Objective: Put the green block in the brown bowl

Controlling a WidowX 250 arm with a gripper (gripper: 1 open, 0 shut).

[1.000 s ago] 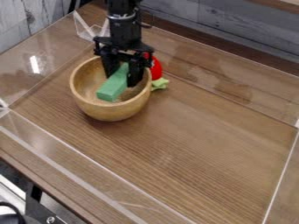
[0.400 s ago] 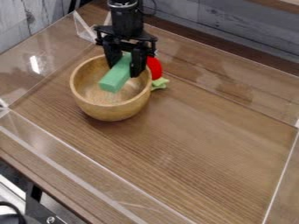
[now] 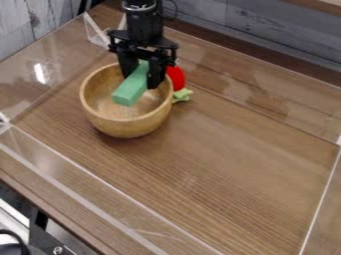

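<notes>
The brown bowl (image 3: 123, 124) stands on the wooden table at the back left. My black gripper (image 3: 142, 70) hangs over the bowl's far side, shut on the upper end of the green block (image 3: 128, 92). The block slants down to the left over the bowl's inside, and its lower end is near the bottom. Whether it touches the wood I cannot tell.
A red rounded object (image 3: 177, 78) with a small green leaf (image 3: 182, 96) lies just right of the bowl, touching its rim. Clear plastic walls (image 3: 40, 70) fence the table on the left, front and right sides.
The gripper has risen a little with the green block in it, lifting the block's lower end inside the bowl. Over the last half second nothing has moved.
</notes>
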